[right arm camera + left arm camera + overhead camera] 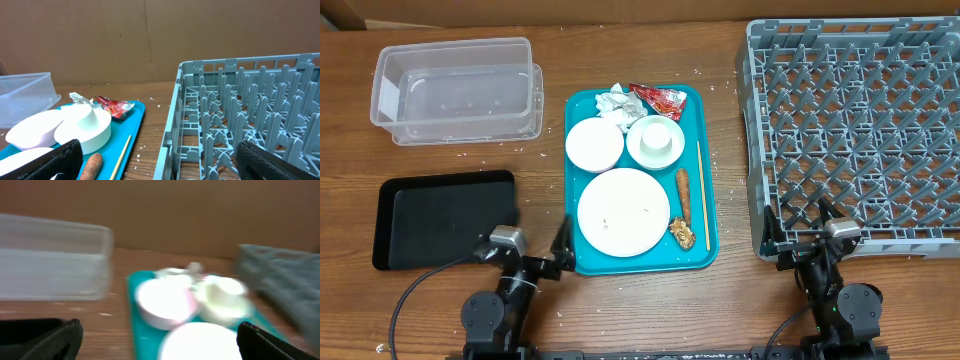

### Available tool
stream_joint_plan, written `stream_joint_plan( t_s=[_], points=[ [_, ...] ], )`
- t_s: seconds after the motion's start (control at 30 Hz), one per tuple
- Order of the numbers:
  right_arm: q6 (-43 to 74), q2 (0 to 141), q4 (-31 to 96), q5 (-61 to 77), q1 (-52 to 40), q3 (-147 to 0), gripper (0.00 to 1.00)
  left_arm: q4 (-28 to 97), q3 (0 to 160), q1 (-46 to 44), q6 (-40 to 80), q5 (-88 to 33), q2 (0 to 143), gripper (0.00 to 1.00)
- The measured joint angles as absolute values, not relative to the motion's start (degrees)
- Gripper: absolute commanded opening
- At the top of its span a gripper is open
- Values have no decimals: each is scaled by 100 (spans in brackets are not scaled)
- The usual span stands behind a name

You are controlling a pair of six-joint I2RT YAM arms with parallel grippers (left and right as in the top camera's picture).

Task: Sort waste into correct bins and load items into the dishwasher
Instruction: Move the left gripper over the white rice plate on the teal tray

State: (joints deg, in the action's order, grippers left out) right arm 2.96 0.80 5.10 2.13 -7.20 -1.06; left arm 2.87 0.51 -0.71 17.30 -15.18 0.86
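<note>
Overhead: my left gripper [538, 232] and right gripper [800, 222], both wide open, empty. Hazard: flat wooden stick [701, 190] may slip my pinch.

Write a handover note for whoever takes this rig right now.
Left gripper and right gripper: jaws open, holding nothing, raised at the near table edge.
On the teal tray: plate, bowl, second bowl with the cup, stick, napkin, wrapper, sausage, crumbly bit.
Tub, black tray, rack: nothing loaded.
Done: nothing.
Left: waste to bins, dishes and stick to rack.
</note>
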Motion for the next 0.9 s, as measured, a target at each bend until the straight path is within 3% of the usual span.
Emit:
stream_joint_plan(
  t_s=[0.27, 0.4, 0.47, 0.67, 0.77, 0.9],
  points=[
    [296, 80, 510, 213, -720, -106, 100, 185, 49, -71, 4661, -3284, 86, 100],
    [294, 80, 513, 213, -720, -106, 100, -722, 47, -71, 5387, -4051, 82, 100],
    [298, 80, 515, 215, -720, -106, 100, -1063, 91, -71, 5566, -4403, 84, 100],
    [298, 80, 510, 213, -720, -106, 100, -541, 856, -71, 5631, -4816, 174, 100],
    [294, 80, 510, 215, -720, -106, 100, 196, 1680, -71, 5284, -4856, 565, 100],
    [296, 80, 513, 213, -720, -106, 100, 2119, 3116, -71, 4171, -4812, 1841, 100]
  ],
)
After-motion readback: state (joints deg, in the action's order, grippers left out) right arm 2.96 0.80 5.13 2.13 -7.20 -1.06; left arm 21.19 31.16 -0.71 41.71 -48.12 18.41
